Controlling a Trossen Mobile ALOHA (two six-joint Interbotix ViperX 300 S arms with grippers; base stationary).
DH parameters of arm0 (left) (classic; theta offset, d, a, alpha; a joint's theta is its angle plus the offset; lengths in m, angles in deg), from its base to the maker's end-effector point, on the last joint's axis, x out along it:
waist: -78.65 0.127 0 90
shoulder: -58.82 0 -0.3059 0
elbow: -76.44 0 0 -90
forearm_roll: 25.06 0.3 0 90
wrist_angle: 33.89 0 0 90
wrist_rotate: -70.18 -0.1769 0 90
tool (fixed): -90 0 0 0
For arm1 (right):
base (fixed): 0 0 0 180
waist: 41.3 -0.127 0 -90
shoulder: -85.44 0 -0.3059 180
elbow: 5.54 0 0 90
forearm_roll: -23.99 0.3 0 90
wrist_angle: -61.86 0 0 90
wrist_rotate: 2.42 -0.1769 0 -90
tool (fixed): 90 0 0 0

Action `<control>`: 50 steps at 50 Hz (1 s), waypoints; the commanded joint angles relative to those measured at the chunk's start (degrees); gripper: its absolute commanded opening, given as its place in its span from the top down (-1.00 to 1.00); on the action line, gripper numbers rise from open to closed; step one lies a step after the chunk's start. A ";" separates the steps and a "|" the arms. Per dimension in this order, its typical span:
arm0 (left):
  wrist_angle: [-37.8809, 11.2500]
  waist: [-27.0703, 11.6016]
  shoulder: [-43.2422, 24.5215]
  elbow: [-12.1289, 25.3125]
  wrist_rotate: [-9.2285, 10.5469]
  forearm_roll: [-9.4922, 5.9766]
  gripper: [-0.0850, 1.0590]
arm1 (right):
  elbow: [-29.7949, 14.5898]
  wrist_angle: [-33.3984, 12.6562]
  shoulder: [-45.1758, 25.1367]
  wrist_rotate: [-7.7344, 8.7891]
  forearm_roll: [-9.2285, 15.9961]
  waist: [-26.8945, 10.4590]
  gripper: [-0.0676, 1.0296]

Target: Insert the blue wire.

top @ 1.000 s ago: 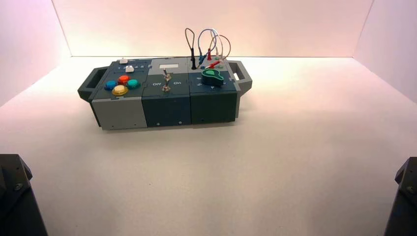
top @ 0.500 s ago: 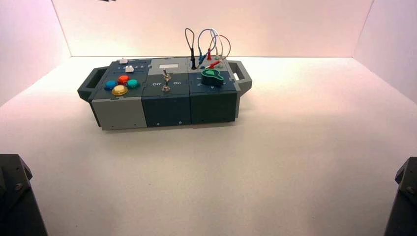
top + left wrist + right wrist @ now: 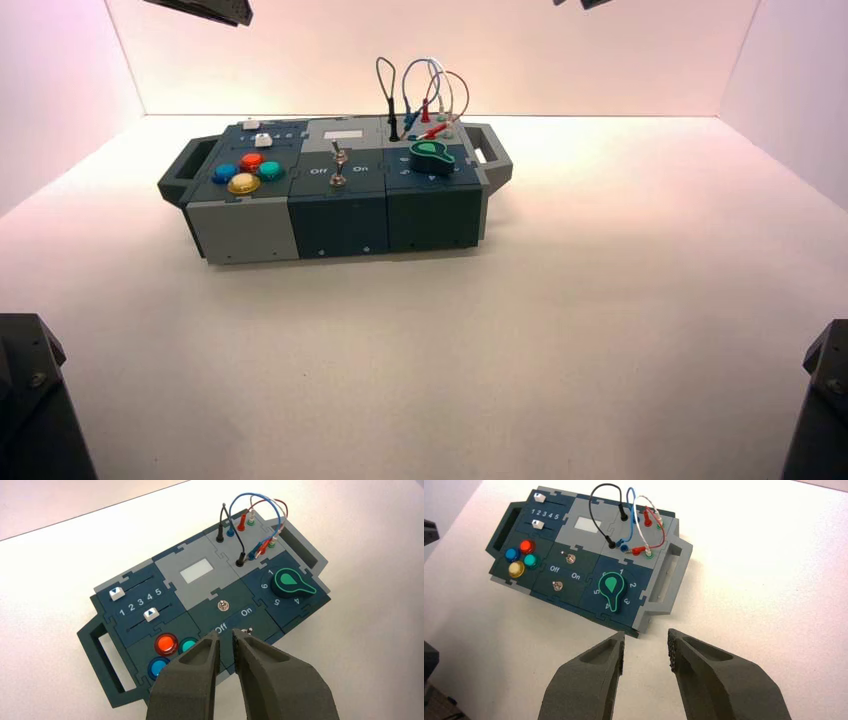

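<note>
Blue wire [image 3: 629, 517] arching over box's [image 3: 340, 215] back right corner, both plugs seated. Left gripper [image 3: 226, 642] high above, jaws slightly parted, empty. Right gripper [image 3: 646, 647] likewise aloft, wider apart, empty.

Box [image 3: 200, 605] lies below and ahead of both grippers' jaws, wires [image 3: 634, 515] at its far edge.

Green knob [image 3: 613, 587] beside toggle switch [image 3: 570, 558] on box [image 3: 240, 228].

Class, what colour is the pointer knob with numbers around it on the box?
The knob is dark green with a lighter green pointer, clearest in the right wrist view.
</note>
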State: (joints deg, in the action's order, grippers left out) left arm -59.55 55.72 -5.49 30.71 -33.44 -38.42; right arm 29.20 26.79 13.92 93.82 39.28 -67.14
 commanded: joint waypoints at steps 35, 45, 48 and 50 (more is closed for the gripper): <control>1.93 -0.26 0.44 0.62 -0.18 -0.18 0.56 | -4.48 2.81 -6.33 0.00 0.79 -0.88 0.02; 1.93 -0.18 0.44 0.44 -0.18 -0.18 0.56 | -5.27 3.52 -8.70 0.00 1.14 -1.05 0.02; 2.11 -0.26 0.44 0.26 -0.18 -0.09 0.56 | -5.45 3.52 -9.49 0.00 1.49 -1.05 0.02; 2.37 -0.18 0.44 0.09 -0.26 -0.09 0.56 | -5.71 3.52 -9.93 0.00 1.58 -1.05 0.02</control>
State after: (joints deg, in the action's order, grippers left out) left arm -57.97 55.72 -5.40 30.45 -33.53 -38.42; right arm 25.59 29.78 4.17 93.82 40.33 -67.93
